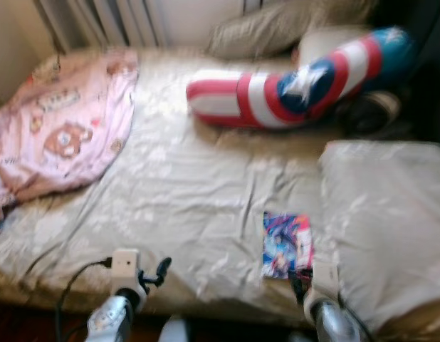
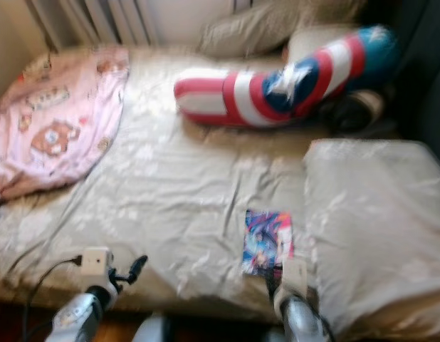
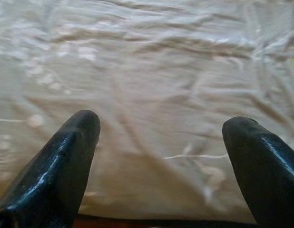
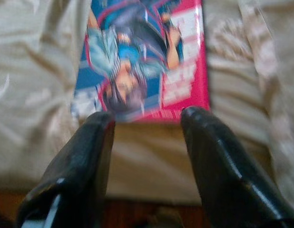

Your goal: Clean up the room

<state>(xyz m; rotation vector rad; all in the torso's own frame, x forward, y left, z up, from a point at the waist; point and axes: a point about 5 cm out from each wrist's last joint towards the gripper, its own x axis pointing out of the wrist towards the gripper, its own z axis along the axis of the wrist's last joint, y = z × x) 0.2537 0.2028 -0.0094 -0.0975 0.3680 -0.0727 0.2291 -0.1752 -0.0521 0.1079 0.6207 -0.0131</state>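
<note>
A colourful comic book (image 1: 286,244) lies flat on the beige bedsheet (image 1: 184,192) near the bed's front edge. My right gripper (image 4: 147,116) is open just short of the book's (image 4: 144,61) near edge, one finger to each side, not touching it. My left gripper (image 3: 161,126) is open over bare sheet at the bed's front left; its arm (image 1: 124,299) rises from below. A long red, white and blue shield-print pillow (image 1: 291,85) lies across the far part of the bed. A pink cartoon-print blanket (image 1: 63,128) is bunched at the far left.
A beige pillow (image 1: 380,214) fills the bed's right side. Another beige cushion (image 1: 270,28) leans at the back by the curtains (image 1: 113,18). A dark object (image 1: 369,110) sits in front of the striped pillow. Dark floor (image 1: 21,324) runs below the bed's front edge.
</note>
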